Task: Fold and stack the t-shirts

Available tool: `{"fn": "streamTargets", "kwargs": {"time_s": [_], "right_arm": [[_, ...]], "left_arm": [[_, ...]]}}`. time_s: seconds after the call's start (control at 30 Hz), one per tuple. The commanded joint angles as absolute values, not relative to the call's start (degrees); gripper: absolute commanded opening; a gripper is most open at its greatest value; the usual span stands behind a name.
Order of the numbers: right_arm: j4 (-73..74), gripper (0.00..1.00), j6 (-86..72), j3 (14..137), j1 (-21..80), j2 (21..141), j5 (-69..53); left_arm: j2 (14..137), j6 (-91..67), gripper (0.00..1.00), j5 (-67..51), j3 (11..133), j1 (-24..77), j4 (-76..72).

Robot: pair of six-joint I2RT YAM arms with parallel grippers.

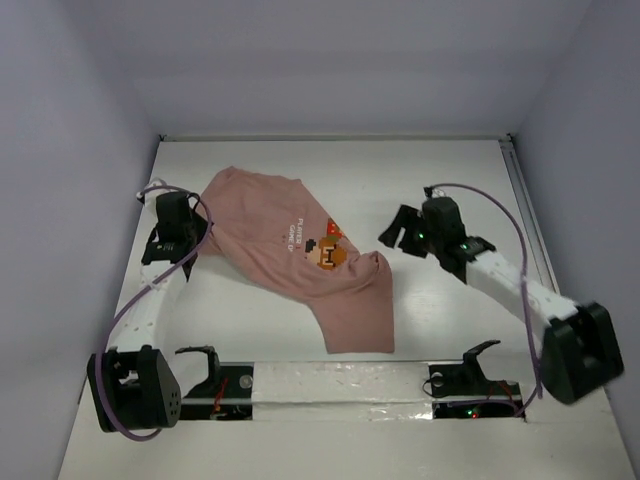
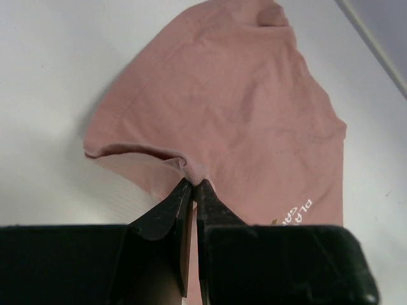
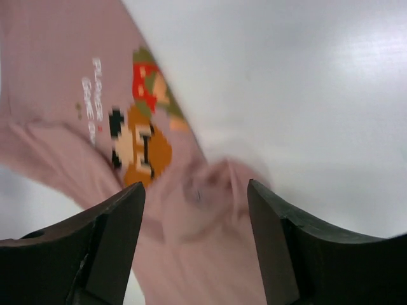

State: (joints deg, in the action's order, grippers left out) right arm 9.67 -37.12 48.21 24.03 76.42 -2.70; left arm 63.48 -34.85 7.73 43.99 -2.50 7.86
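Observation:
The dusty-pink t-shirt (image 1: 290, 250) lies crumpled across the middle of the table, its orange-and-brown pixel graphic (image 1: 328, 250) facing up. It also shows in the left wrist view (image 2: 241, 101) and the right wrist view (image 3: 63, 95). My left gripper (image 1: 196, 238) is at the shirt's left edge; in the left wrist view it (image 2: 193, 184) is shut on a ribbed hem fold. My right gripper (image 1: 397, 232) is open and empty, hovering just right of the shirt; in the right wrist view it (image 3: 196, 190) stands wide over a bunched fold (image 3: 213, 184).
White side walls enclose the table on the left, right and back. A white bar (image 1: 340, 385) with the arm bases runs along the near edge. A rail (image 1: 525, 210) runs along the table's right side.

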Motion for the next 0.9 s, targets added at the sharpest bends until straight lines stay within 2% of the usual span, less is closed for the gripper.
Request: {"fn": "streamTargets", "kwargs": {"time_s": [0.0, 0.07, 0.13, 0.2, 0.3, 0.5, 0.87], "right_arm": [[20.8, 0.64, -38.4, 36.5, 24.0, 61.3, -6.9], [25.7, 0.52, -40.8, 33.0, 24.0, 52.2, -12.3], [33.5, 0.41, -42.7, 30.6, 25.9, 48.1, -15.1], [41.3, 0.43, -43.4, 31.1, 28.3, 44.5, -14.7], [46.7, 0.51, -44.6, 32.6, 29.5, 45.1, -12.7], [43.9, 0.56, -53.9, 29.4, 40.8, 49.5, -11.5], [35.5, 0.5, -61.7, 22.9, 45.9, 54.7, -10.4]], "left_arm": [[60.0, -33.7, 0.0, 6.7, 46.2, -2.9, 7.4], [58.4, -34.0, 0.0, 5.9, 45.1, -2.9, 8.3], [57.0, -34.3, 0.0, 4.8, 43.4, -2.9, 8.8], [55.1, -34.4, 0.0, 4.0, 42.5, -2.9, 9.3], [52.8, -34.3, 0.0, 2.9, 40.3, -2.9, 10.1], [49.5, -33.8, 0.0, 1.6, 37.4, -2.9, 11.6], [47.0, -33.2, 0.0, 0.3, 36.5, -1.9, 12.7]]}}
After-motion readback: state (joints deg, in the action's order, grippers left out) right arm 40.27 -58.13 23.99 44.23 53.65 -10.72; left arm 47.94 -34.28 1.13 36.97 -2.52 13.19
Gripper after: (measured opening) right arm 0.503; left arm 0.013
